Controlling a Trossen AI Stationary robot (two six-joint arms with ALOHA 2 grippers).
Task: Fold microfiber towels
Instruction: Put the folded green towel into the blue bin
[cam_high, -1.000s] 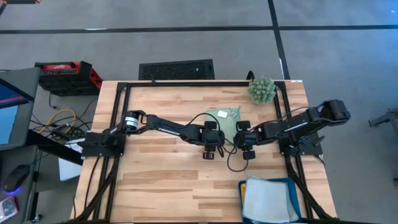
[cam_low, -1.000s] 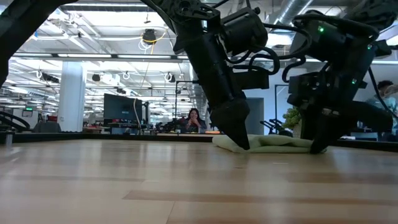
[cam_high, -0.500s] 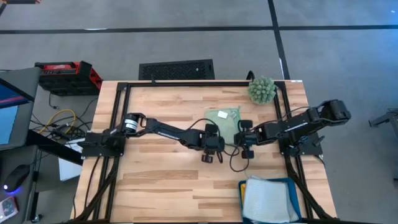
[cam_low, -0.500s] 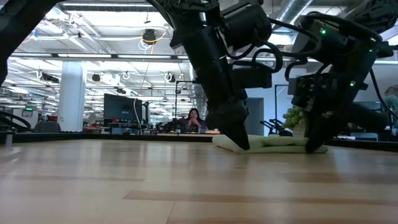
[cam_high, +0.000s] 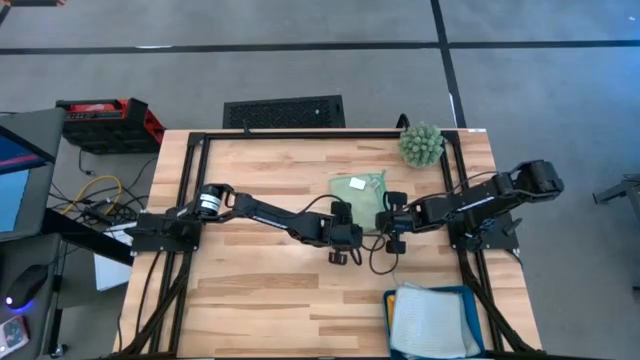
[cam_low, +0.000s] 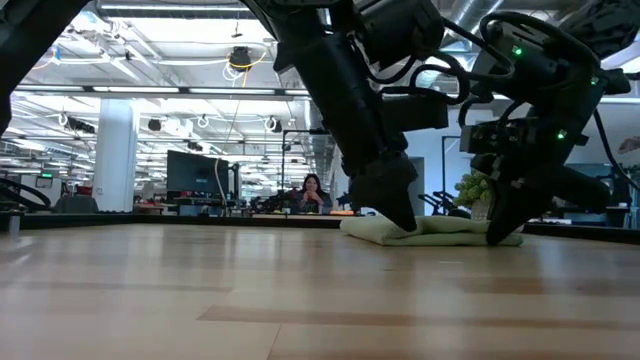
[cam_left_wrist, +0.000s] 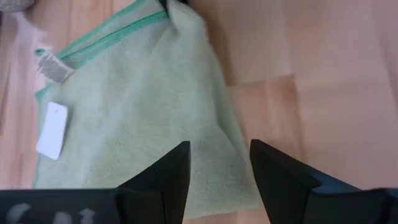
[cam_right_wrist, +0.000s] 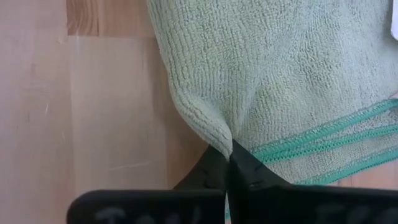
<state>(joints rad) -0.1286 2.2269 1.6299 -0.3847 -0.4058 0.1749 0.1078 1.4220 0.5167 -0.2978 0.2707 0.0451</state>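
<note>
One light green microfiber towel (cam_high: 355, 190) with a darker green hem lies flat on the wooden table, right of centre. My right gripper (cam_high: 392, 233) is at the towel's near right part, shut on it (cam_right_wrist: 229, 163). My left gripper (cam_high: 340, 254) stands open at the towel's near left side. In the left wrist view the towel's side edge (cam_left_wrist: 227, 134) shows between its two fingers. In the low view both grippers reach down to the towel (cam_low: 445, 232). My left gripper: its tip shows in front of the towel, above the table, in the low view; I cannot tell whether it touches the cloth. My right gripper pinches a small raised pucker of the towel (cam_right_wrist: 222, 134) between its two fingers, close to the green hemmed edge (cam_right_wrist: 323, 140). The cloth gathers into creases toward the fingers. The rest of the towel lies on the table.
A spiky green ball plant (cam_high: 421, 145) stands at the far right, just beyond the towel. A teal tray (cam_high: 390, 300) holding pale cloths sits at the near right corner. Black frame rails (cam_high: 300, 133) border the table. A person (cam_low: 312, 192) sits far behind.
My left gripper has moved a little toward the table's near edge and right, closer to my right gripper, staying open. My right gripper has shut on the towel's near right part. The towel has stayed where it was.
</note>
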